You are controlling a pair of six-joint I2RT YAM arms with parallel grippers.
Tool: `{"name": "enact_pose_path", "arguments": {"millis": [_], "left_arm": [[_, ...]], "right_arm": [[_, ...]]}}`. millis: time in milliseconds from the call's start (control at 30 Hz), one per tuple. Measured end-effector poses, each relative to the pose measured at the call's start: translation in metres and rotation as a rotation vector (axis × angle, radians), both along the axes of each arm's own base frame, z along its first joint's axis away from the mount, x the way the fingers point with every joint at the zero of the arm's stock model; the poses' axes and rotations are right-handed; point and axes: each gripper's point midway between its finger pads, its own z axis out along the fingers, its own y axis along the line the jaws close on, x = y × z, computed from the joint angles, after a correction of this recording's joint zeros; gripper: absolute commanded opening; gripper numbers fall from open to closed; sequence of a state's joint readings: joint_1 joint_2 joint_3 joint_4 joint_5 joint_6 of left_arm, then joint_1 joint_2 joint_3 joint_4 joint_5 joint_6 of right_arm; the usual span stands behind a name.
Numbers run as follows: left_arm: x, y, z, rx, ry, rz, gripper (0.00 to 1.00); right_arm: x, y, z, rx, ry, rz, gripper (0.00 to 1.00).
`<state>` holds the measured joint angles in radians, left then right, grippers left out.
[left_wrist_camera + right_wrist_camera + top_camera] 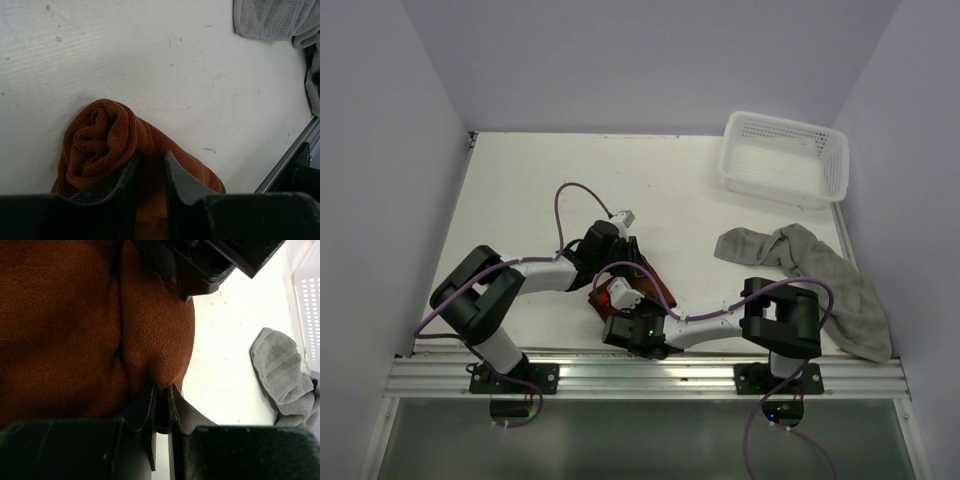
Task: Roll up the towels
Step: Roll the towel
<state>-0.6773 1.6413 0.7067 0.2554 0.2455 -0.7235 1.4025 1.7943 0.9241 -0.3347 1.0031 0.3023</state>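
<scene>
The rust-brown towel (656, 287) lies near the table's front middle, between my two grippers. In the left wrist view its far end (100, 140) is curled into a loose roll. My left gripper (150, 162) is part open over it just behind that roll. My right gripper (162, 390) is shut on the towel's edge (155, 340), its jaws nearly touching, with cloth pinched between them. From above, the left gripper (626, 252) sits at the towel's far side and the right gripper (632, 288) at its near side. The grey towel (820, 275) lies crumpled and unrolled at the right.
A white mesh basket (785, 158) stands at the back right corner. The grey towel (270, 20) reaches the table's right edge. A metal rail (640, 375) runs along the front edge. Purple cables loop over both arms. The left gripper's body (200, 265) is close above the right gripper.
</scene>
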Motion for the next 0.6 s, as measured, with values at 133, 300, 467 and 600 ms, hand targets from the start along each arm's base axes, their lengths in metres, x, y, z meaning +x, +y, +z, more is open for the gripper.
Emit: {"name": "enact_pose_path", "arguments": {"millis": [133, 300, 467, 600], "left_arm": [[0.001, -0.001, -0.002, -0.005, -0.007, 0.003, 0.29], [0.003, -0.001, -0.003, -0.011, -0.008, 0.01, 0.29], [0.003, -0.001, -0.003, -0.014, -0.004, 0.016, 0.29], [0.003, -0.001, -0.003, -0.014, -0.005, 0.017, 0.29]], "right_arm": [[0.0, 0.001, 0.001, 0.018, 0.002, -0.007, 0.26], [-0.003, -0.004, 0.013, 0.107, 0.022, -0.015, 0.4], [-0.001, -0.004, 0.043, 0.267, 0.039, -0.027, 0.48], [-0.002, 0.002, 0.066, 0.408, 0.067, -0.023, 0.51]]}}
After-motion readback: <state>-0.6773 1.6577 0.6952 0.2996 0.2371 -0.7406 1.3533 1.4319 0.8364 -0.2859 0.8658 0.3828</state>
